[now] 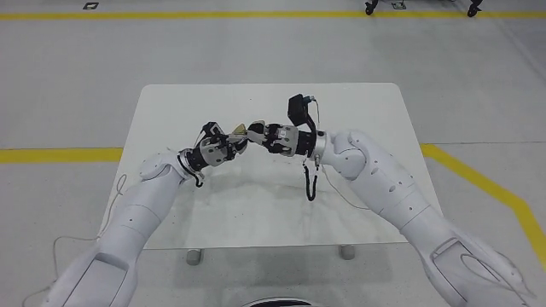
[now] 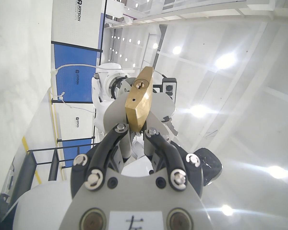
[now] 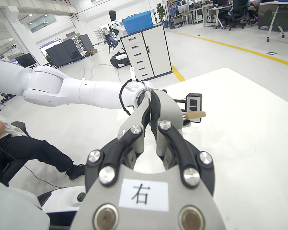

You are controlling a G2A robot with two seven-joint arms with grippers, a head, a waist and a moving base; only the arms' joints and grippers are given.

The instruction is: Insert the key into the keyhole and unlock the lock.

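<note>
Above the table [image 1: 358,111], left jaws clamp the lock [image 2: 139,101]

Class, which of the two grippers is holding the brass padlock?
The left gripper: it clamps the padlock; the right gripper beside it pinches the key instead.

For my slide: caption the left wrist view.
Left gripper holds brass padlock, keyhole in plain sight; right gripper with key behind.

Brass on the padlock [image 2: 139,99], smooth faces, soft satin shine. Dull silvery metal on the key [image 2: 171,126]. The right gripper [image 3: 150,111] shows ribbed black rubber pads [image 3: 155,114] and bright polished screws [image 3: 165,125]. Smooth matt white table [image 1: 358,111].
</note>
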